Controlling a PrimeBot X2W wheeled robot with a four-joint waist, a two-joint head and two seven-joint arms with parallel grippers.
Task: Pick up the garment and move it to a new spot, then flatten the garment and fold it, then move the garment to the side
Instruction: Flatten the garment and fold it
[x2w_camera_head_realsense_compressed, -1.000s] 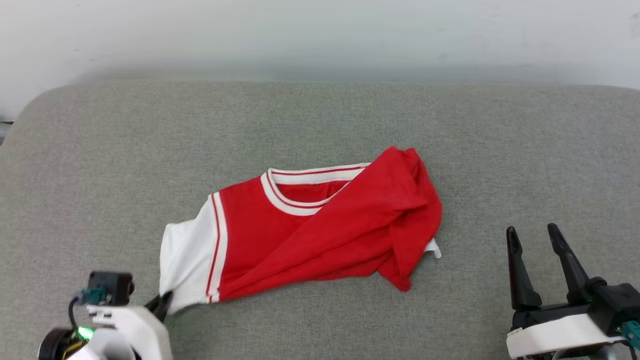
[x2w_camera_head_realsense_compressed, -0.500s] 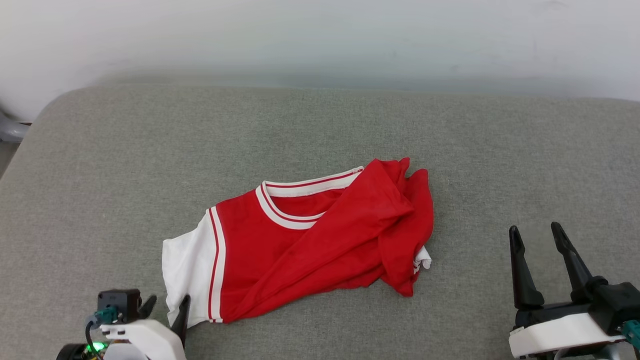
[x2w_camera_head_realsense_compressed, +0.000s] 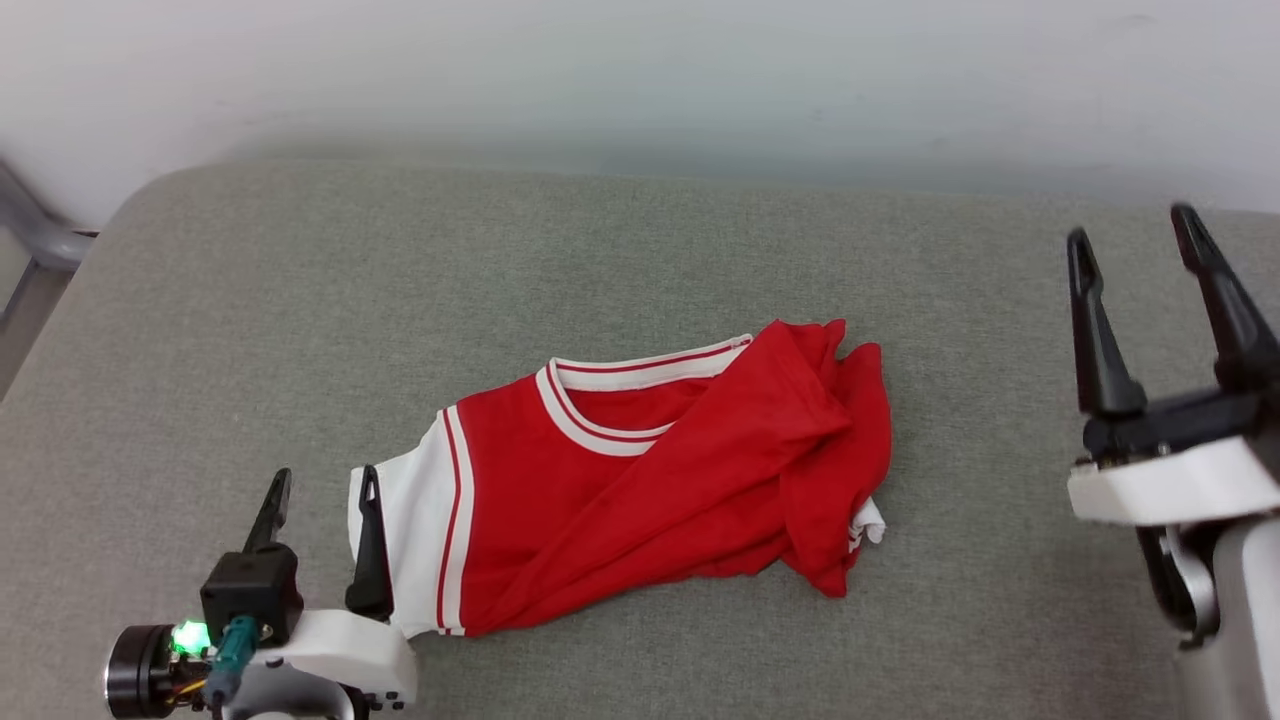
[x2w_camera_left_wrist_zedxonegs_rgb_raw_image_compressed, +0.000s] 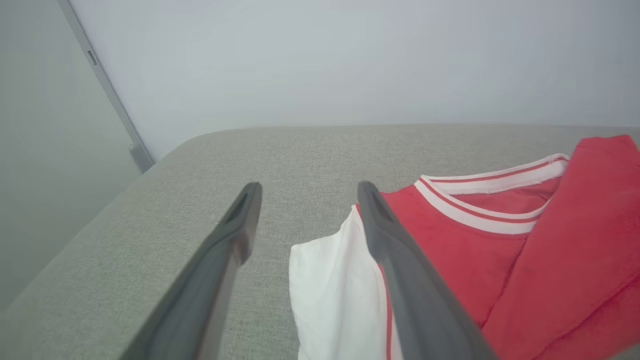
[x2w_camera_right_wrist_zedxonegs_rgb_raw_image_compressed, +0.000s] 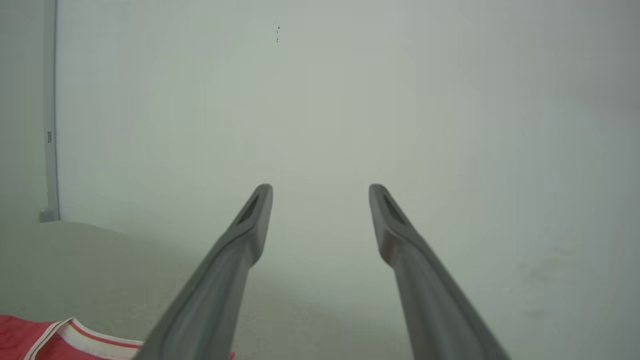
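The red garment lies crumpled on the grey cushion, its collar up and its red body folded over to the right; the chest print is hidden. One white sleeve spreads at its left end, and a bit of white shows at the right. My left gripper stands open at that sleeve's left edge, one finger over the white cloth, nothing held. My right gripper hangs open, raised well to the right of the garment, its fingers pointing at the wall.
The grey cushion runs wide with bare fabric all around the garment. Its rounded left corner drops off beside a grey metal bar. A pale wall stands behind the back edge.
My left gripper let go of the white sleeve, opened and rose beside it. My right gripper rose and went forward. The camera shifted a little.
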